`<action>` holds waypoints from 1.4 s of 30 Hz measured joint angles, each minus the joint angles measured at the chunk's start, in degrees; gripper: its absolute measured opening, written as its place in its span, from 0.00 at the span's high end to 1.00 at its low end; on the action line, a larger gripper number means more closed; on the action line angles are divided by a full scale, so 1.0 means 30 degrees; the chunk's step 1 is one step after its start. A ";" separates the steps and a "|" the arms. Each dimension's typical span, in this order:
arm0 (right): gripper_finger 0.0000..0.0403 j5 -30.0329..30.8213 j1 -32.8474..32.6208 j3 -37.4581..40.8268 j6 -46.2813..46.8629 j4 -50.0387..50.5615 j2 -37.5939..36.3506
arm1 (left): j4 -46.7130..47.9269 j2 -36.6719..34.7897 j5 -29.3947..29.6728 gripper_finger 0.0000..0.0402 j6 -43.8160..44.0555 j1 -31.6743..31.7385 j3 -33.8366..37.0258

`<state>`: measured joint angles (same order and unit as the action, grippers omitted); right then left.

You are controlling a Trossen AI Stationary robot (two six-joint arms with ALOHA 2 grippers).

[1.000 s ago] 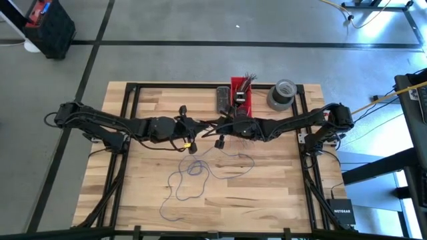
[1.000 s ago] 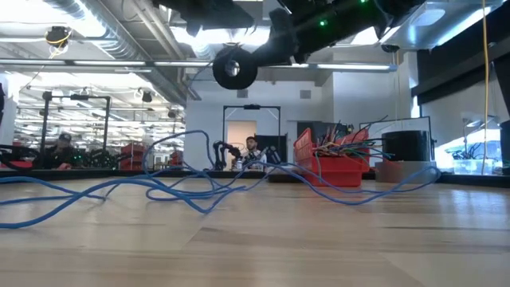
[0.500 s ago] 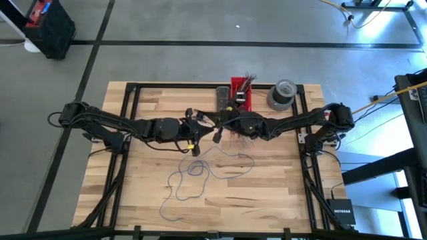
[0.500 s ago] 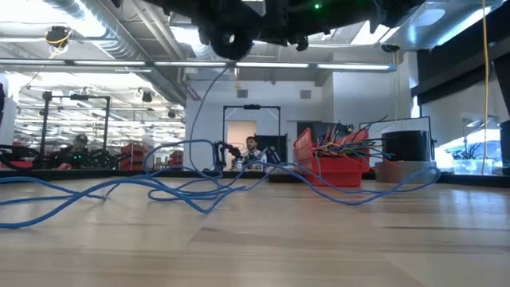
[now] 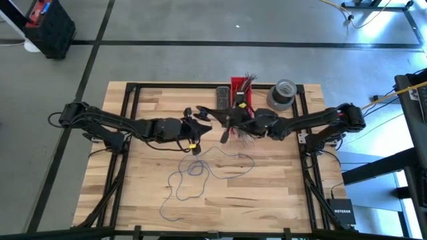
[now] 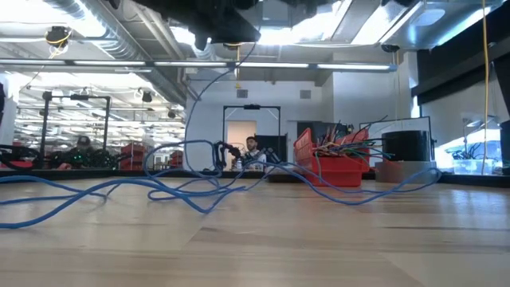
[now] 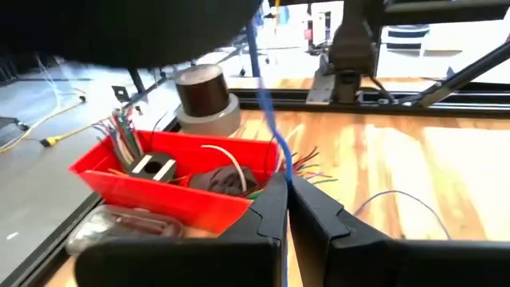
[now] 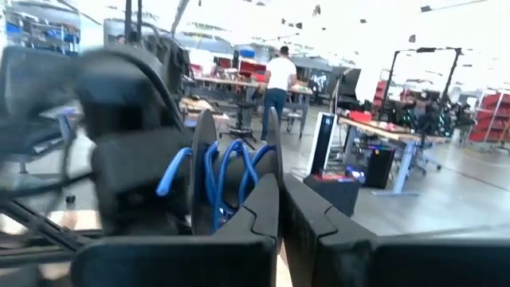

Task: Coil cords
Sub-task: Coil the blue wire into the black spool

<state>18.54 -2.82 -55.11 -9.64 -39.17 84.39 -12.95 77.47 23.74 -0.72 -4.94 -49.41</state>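
Observation:
A long, thin blue cord [image 5: 193, 170] lies in loose loops on the wooden table; in the low view [image 6: 183, 191] it sprawls across the tabletop. One strand [image 6: 194, 104] rises from the table to the grippers. My left gripper [image 5: 202, 122] and right gripper [image 5: 223, 127] meet tip to tip above the table's middle, well clear of it. My left gripper [image 7: 284, 191] is shut on the cord. My right gripper [image 8: 275, 187] is shut, holding a black spool wound with the cord. My left gripper pinches one strand of the blue cord [image 7: 279, 163] between its two fingertips. The strand runs on, nearly straight, from the fingers to my right gripper [image 7: 253, 40]. The held part is lifted clear of the table. My right gripper holds a black spool with several turns of the blue cord [image 8: 223, 171] wound on it, at its fingertips. The coil is clear of the table. Whether a strand is also pinched between the fingers, I cannot tell.
A red bin [image 5: 240, 93] with short coloured wire ends stands at the far edge, a dark flat object [image 5: 222, 97] to its left and a grey tape roll [image 5: 281, 93] to its right. Bare wood lies on both sides of the cord loops.
The right gripper has gone up; the left has stayed at about the same height. The right gripper has turned about its axis. A strand of the cord has been drawn up from the table to the grippers; the loops on the table have stayed.

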 joint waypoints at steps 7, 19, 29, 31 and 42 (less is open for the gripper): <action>0.98 0.0126 -0.0586 0.0051 -0.0936 0.0528 -0.1837 | 0.0353 -0.0073 0.0004 0.99 -0.0128 0.0423 -0.0062; 0.98 0.0090 -0.0557 -0.0126 -0.1557 0.1312 -0.4018 | 0.0888 -0.0079 0.0002 0.99 -0.0589 0.0434 -0.0066; 0.98 0.0083 -0.0557 -0.1732 -0.2403 0.2558 -0.5286 | 0.1572 -0.0029 0.0026 0.99 -0.0875 0.0434 -0.0007; 0.98 0.0076 -0.0557 -0.2077 -0.2399 0.3037 -0.5433 | 0.1533 -0.0029 0.0039 0.99 -0.0916 0.0446 -0.0015; 0.98 -0.0857 -0.0579 -0.2353 -0.1721 1.0975 -0.5562 | 0.4106 -0.0356 0.2476 1.00 -0.1743 0.0921 0.0109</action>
<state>15.96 -4.56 -62.17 -14.81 -6.25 67.71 -0.63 76.40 31.17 -5.95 -2.18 -49.08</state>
